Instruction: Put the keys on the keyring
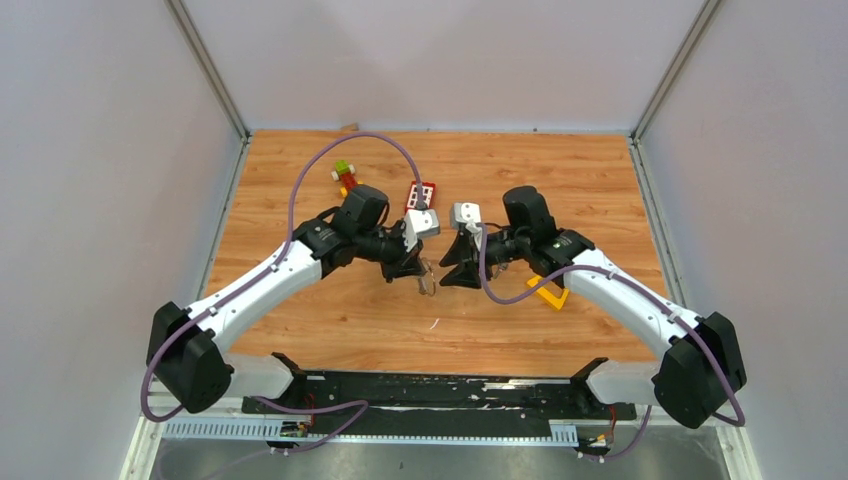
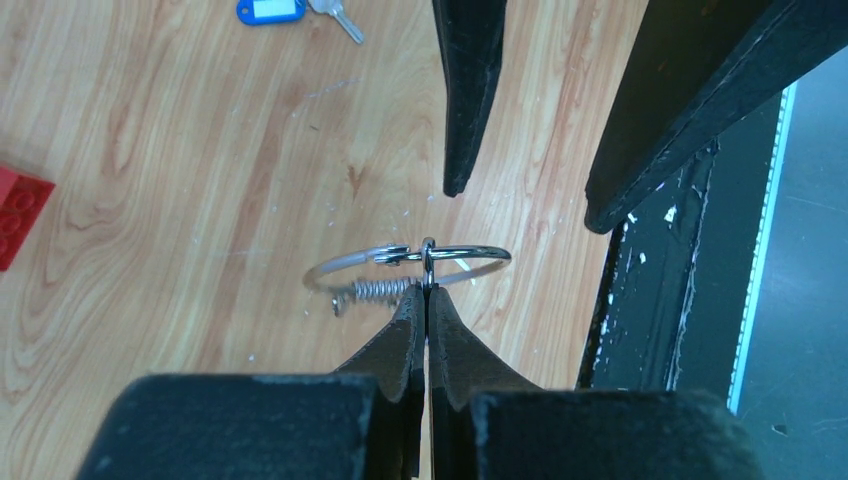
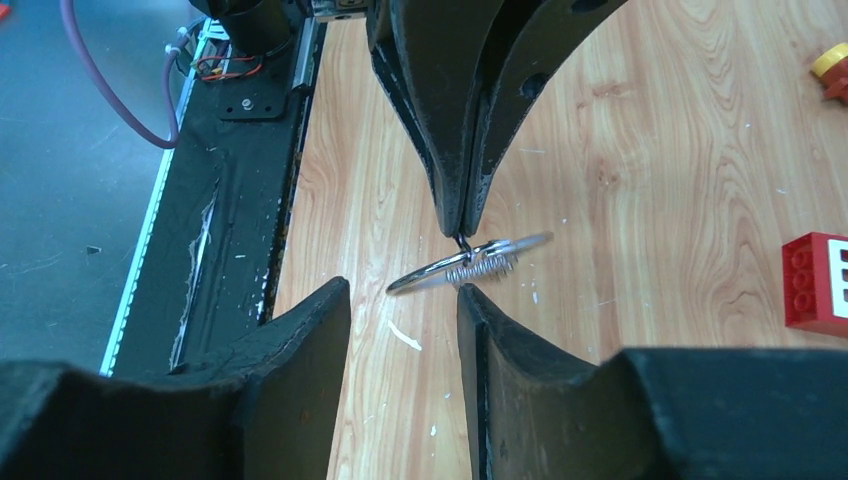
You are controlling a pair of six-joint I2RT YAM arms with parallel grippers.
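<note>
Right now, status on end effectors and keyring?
Left end effector shut on keyring. Right end effector open, empty, facing keyring. Blue-tagged key loose on table, nothing blocking.

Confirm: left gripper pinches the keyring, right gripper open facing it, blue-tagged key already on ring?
No: the blue-tagged key lies on the table, apart from the keyring; left wrist view shows it. Rest holds: left gripper pinches it, right gripper open.

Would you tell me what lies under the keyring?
Only wooden table shows beneath the keyring; the left hand pinching it hides the patch behind its fingertips.
</note>
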